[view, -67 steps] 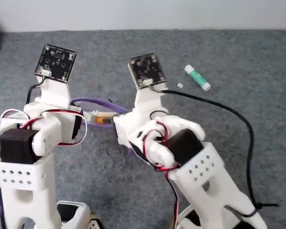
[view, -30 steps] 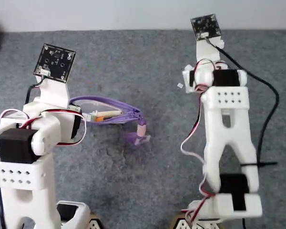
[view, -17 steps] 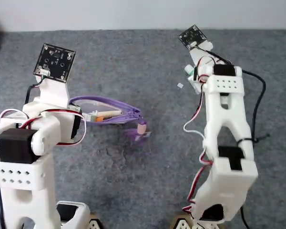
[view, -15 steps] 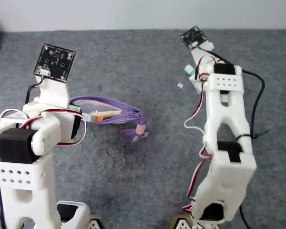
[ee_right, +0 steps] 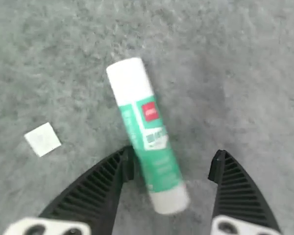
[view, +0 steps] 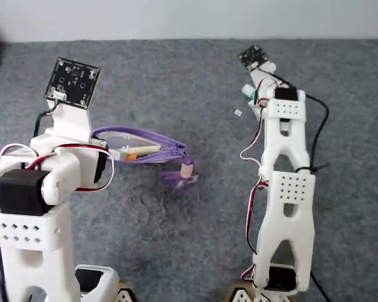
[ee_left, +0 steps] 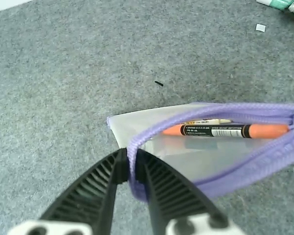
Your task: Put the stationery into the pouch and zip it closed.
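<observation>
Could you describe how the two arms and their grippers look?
The left arm and right arm are white plastic shells with black motors, rows of small holes and thin red, white and black wires. The left gripper and right gripper have black, ribbed, tapering fingers on white bases.

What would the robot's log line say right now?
left gripper: shut on pouch | right gripper: open around glue stick | pen: inside pouch

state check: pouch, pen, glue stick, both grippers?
clear plastic pouch with purple zip: unzipped, mouth open
orange pen: inside the pouch
green-and-white glue stick: lying on grey mat, outside pouch
left gripper: shut on pouch rim
right gripper: open, straddling glue stick
</observation>
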`<action>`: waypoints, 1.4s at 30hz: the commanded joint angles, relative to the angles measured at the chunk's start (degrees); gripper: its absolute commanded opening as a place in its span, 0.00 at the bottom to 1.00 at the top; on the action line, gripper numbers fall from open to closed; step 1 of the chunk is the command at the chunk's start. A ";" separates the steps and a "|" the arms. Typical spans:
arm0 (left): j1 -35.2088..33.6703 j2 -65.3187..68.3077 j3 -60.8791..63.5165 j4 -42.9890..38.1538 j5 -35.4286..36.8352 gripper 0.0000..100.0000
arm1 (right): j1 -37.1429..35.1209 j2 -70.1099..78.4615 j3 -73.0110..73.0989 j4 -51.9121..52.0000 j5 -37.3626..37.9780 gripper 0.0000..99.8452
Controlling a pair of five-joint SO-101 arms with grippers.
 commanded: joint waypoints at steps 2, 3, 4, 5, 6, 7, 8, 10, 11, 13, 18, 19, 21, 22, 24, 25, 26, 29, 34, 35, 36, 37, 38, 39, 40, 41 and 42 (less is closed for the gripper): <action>-0.26 0.79 -0.48 -0.18 0.18 0.01 | 0.75 6.55 -11.60 4.26 0.79 0.24; -0.26 0.79 -0.48 -0.18 0.18 0.01 | 0.40 7.34 -13.36 6.90 0.79 0.22; -0.26 0.79 -0.48 -0.18 0.18 0.01 | 0.22 7.78 -15.03 9.80 0.79 0.18; -0.26 0.79 -0.48 -0.18 0.18 0.01 | -0.04 8.04 -16.44 12.44 0.79 0.14; -0.26 0.79 -0.48 -0.09 0.18 0.01 | -0.48 8.13 -17.93 15.25 0.79 0.09; -0.26 0.79 -0.48 -0.09 0.18 0.01 | -0.75 8.13 -19.43 18.15 0.79 0.04; -0.26 0.79 -0.48 -0.09 0.18 0.01 | -1.01 8.13 -21.10 21.23 0.79 0.01; -0.26 0.88 -0.48 -0.09 0.18 0.01 | -1.27 8.13 -25.32 27.82 0.70 0.03; -0.26 0.88 -0.48 -0.09 0.18 0.01 | -1.45 8.13 -27.43 31.34 0.70 0.02; -0.26 0.88 -0.48 -0.18 0.18 0.01 | -1.89 8.13 -31.38 38.02 0.70 0.01; -0.26 0.97 -0.48 -0.44 0.18 0.01 | -2.51 5.58 -33.05 44.09 -0.88 0.01; -0.18 0.97 -0.48 -0.44 0.18 0.01 | -2.51 4.70 -32.44 44.09 -1.32 0.01; 0.09 0.88 -0.48 -0.44 0.18 0.01 | -2.95 2.33 -28.75 44.09 -1.49 0.01; 0.09 0.88 -0.48 -0.44 0.18 0.01 | -3.03 0.84 -26.55 44.09 -1.49 0.01; 0.09 0.88 -0.48 -0.44 0.18 0.01 | -3.03 -3.12 -20.22 44.18 -1.67 0.01; 0.09 0.88 -0.48 -0.44 0.18 0.01 | -3.03 -5.58 -16.18 44.26 -1.67 0.01; 0.09 0.88 -0.48 -0.35 0.18 0.01 | -2.86 -8.48 -11.16 44.26 -1.67 0.01; 0.09 0.88 -0.48 -0.44 0.18 0.01 | -2.77 -18.59 5.80 44.18 -1.85 0.01; 0.18 0.88 -0.48 -0.44 0.18 0.01 | -5.76 -32.40 28.04 43.82 -5.45 0.01; 0.18 0.88 -0.48 -0.53 0.18 0.01 | -6.37 -33.80 30.51 43.82 -6.07 0.01; 0.18 0.97 -0.48 -0.53 0.18 0.01 | -7.34 -34.77 32.44 43.82 -6.77 0.02; 0.18 1.05 -0.48 -0.53 0.18 0.01 | -8.22 -35.38 33.76 43.82 -7.56 0.03; 0.18 1.05 -0.48 -0.53 0.18 0.01 | -8.92 -35.56 34.46 43.82 -8.53 0.06; 0.18 1.14 -0.48 -0.53 0.18 0.01 | -9.54 -35.47 34.64 43.82 -9.49 0.10; 0.18 1.14 -0.48 -0.53 0.18 0.01 | -10.15 -35.30 34.64 43.82 -10.37 0.15; 0.18 1.14 -0.48 -0.53 0.18 0.01 | -10.68 -35.03 34.64 43.82 -10.81 0.20; 0.18 1.14 -0.48 -0.53 0.18 0.01 | -11.30 -34.77 34.64 43.82 -10.99 0.24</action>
